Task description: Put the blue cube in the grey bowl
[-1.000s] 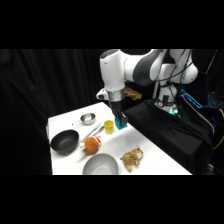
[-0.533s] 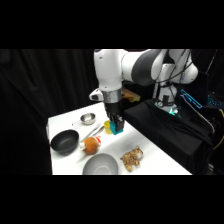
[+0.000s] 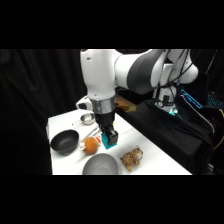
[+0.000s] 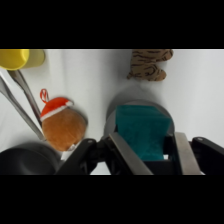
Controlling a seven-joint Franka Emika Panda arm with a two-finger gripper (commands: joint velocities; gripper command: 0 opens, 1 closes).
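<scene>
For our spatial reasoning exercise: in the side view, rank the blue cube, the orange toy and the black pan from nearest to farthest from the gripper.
1. blue cube, held in the gripper.
2. orange toy, just beside it toward the pan.
3. black pan, farthest, near the table's edge.

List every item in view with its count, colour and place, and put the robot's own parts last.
blue cube: one, teal-blue, held between the hand's fingers above the table
grey bowl: one, light grey, front edge of the table, below the cube
black pan: one, black, left side of the table
orange plush toy: one, orange-brown with red and white, between the pan and the cube
striped plush toy: one, brown, right of the grey bowl
steel bowl: one, shiny, far side of the table
yellow cup: one, yellow, beside the tongs
tongs: one pair, metal
table: one, white
arm: one, white
hand: one, black, shut on the cube
</scene>
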